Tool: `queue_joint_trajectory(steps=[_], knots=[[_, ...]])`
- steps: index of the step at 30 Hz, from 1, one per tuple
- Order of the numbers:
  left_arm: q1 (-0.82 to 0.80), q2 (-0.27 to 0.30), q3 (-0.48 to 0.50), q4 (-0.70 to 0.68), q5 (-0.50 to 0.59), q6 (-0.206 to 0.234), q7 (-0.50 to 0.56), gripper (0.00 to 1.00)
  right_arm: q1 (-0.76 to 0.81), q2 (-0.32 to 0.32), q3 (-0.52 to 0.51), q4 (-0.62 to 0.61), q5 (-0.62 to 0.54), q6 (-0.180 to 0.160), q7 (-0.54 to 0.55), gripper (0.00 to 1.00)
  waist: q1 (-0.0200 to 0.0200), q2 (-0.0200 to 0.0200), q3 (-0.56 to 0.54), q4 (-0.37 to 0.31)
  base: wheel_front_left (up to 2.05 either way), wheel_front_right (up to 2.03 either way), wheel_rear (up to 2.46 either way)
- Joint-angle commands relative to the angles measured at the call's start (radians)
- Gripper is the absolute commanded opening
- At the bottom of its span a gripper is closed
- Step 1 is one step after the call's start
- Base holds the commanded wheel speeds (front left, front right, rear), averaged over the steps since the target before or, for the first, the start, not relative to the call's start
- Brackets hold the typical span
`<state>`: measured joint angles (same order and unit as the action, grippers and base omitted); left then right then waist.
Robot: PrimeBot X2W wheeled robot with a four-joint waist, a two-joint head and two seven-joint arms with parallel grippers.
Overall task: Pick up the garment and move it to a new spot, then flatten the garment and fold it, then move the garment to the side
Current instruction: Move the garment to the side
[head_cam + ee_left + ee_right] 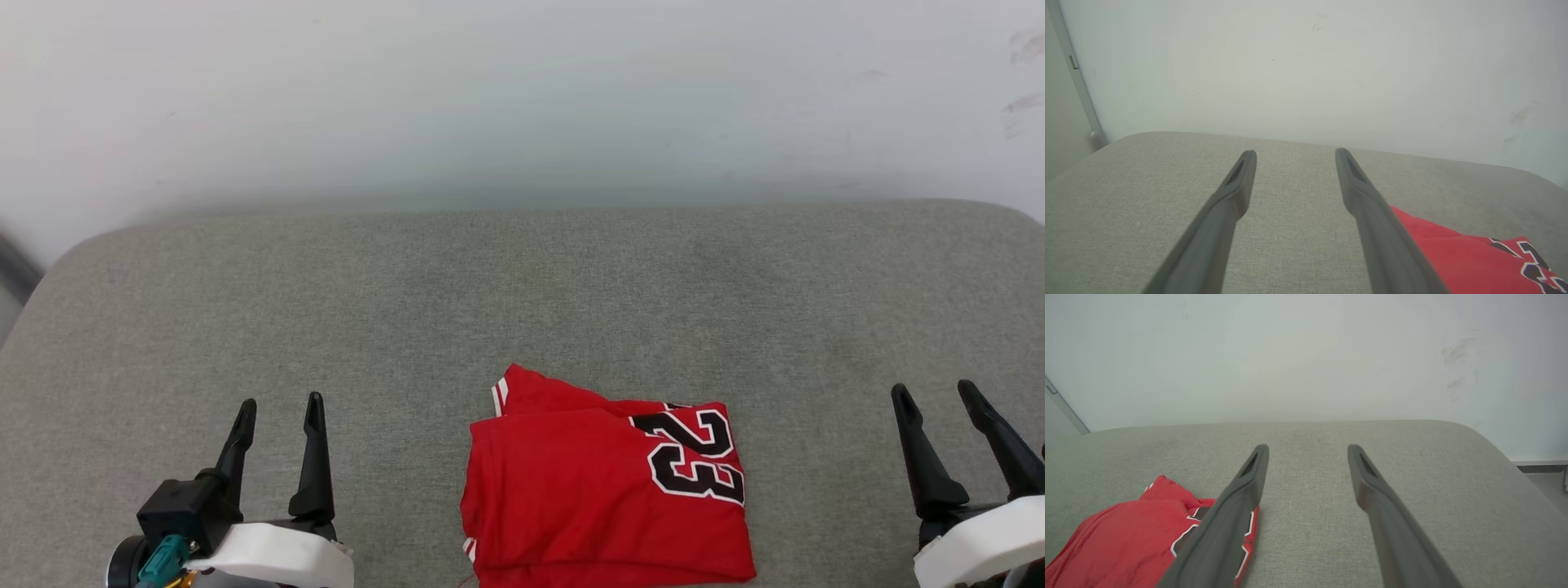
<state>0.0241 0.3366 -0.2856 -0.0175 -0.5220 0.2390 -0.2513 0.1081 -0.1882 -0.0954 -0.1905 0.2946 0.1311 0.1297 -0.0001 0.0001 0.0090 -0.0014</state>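
Observation:
The garment (pixel 588 490), a bright red shirt with a black "23" edged in white, lies folded into a rough rectangle near the front middle of the grey cushion (pixel 522 294). A white-striped sleeve end pokes out at its far left corner. My left gripper (pixel 280 404) stands open at the lower left, well apart from the shirt. At the lower right, my right gripper (pixel 935 392) is open too, clear of the fabric. In the left wrist view the garment (pixel 1457 261) lies right of the empty left gripper (pixel 1294 153). In the right wrist view the garment (pixel 1122 543) lies left of the empty right gripper (pixel 1308 448).
A pale wall (pixel 522 98) rises straight behind the cushion. The cushion's rounded corners drop off at far left (pixel 73 253) and far right (pixel 1490 437). Bare grey fabric stretches beyond and beside the shirt.

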Motion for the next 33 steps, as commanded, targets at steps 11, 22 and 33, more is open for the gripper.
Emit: queue_joint_trajectory(steps=[11, 22, 33], knots=[[-0.060, -0.025, 0.001, -0.024, 0.019, 0.001, -0.010, 1.00, -0.082, -0.086, -0.172, 0.144, 0.189, 0.000, 0.217, 1.00, 0.0001, -0.0001, 0.080, 0.063, 0.00, 0.00, 0.00], [-0.137, -0.084, 0.025, -0.018, 0.048, -0.031, -0.015, 1.00, -0.209, -0.026, -0.293, 0.297, 0.407, -0.001, 0.840, 1.00, 0.0001, -0.0001, 0.207, 0.154, 0.00, 0.00, 0.00], [-0.180, -0.126, 0.045, 0.006, 0.094, -0.082, -0.016, 1.00, -0.289, 0.145, -0.302, 0.434, 0.581, -0.001, 1.090, 1.00, 0.0001, -0.0001, 0.250, 0.189, 0.00, 0.00, 0.00]])
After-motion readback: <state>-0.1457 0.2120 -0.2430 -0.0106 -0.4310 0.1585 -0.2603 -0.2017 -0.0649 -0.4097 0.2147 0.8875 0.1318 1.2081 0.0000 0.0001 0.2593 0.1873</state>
